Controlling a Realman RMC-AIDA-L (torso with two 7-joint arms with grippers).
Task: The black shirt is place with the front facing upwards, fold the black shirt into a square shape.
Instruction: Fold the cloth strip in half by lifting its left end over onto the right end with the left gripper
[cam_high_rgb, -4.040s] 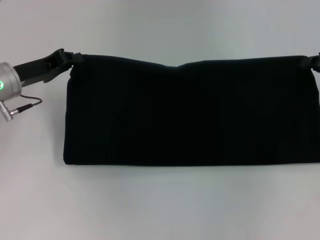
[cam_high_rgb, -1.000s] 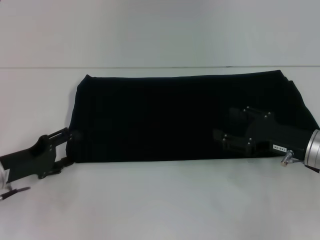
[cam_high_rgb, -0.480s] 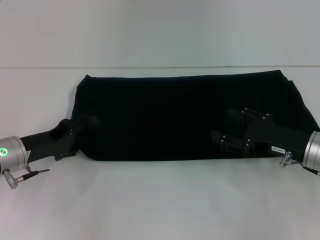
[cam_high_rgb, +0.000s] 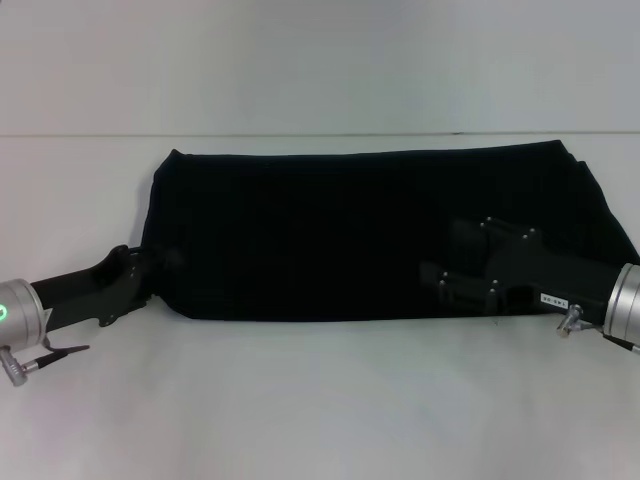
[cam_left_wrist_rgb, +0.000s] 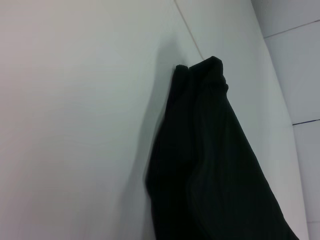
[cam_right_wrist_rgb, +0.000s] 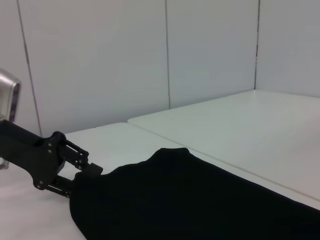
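At the shirt's near-left corner, the left hand (cam_high_rgb: 150, 268) pinches the black shirt (cam_high_rgb: 340, 235); the right hand (cam_high_rgb: 445, 280) rests over its near-right part, grip unclear. The shirt lies folded lengthwise across the white surface (cam_high_rgb: 320, 400).

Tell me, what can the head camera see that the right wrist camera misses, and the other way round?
Only the head view shows the right claw, lying over the right part of the black shirt, and the whole shirt as a long folded band on the white table. Only the right wrist view shows the panelled wall behind the table and the scene from low down. Both show the left claw at the shirt's near left corner; its fingertips blend into the dark cloth, so its grip is unclear.
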